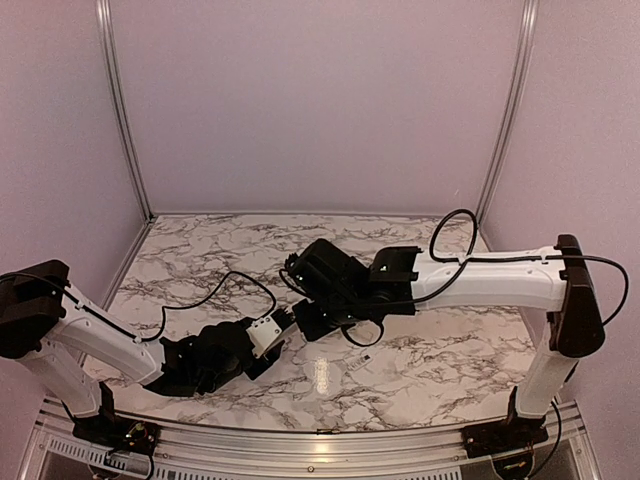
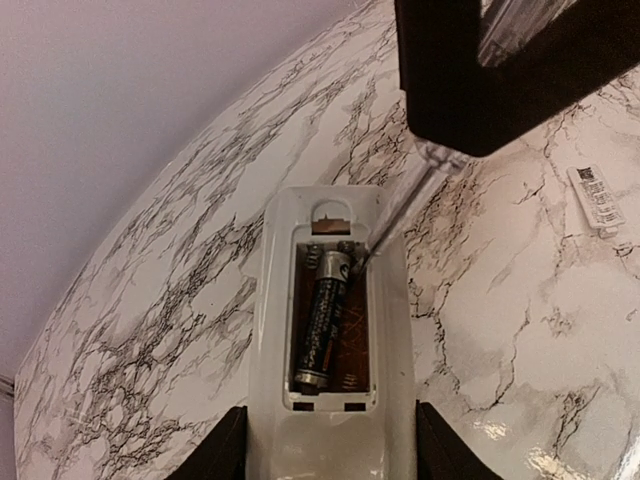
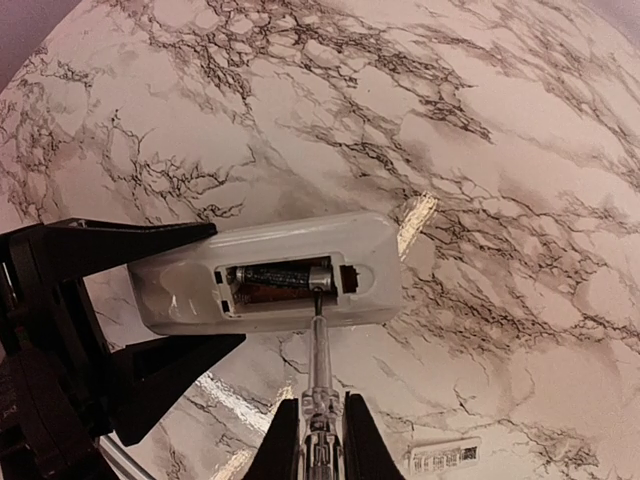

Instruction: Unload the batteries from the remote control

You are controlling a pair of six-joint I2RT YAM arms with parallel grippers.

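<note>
My left gripper (image 2: 332,450) is shut on the white remote control (image 2: 265,330), holding it by its long sides with the open back facing up. One dark battery (image 2: 325,325) lies in the left slot of the compartment; the slot beside it shows a bare reddish floor. My right gripper (image 3: 318,440) is shut on a thin grey rod (image 3: 320,350). The rod's tip touches the metal end of the battery (image 3: 275,276) inside the remote control (image 3: 280,240). In the top view the two grippers meet at mid-table, left gripper (image 1: 268,340) and right gripper (image 1: 310,318).
A small white cover piece with a barcode label (image 2: 597,197) lies flat on the marble table (image 1: 430,340), to the right of the remote; it also shows as the cover piece (image 3: 440,458) beside my right fingers. Black cables hang from both arms.
</note>
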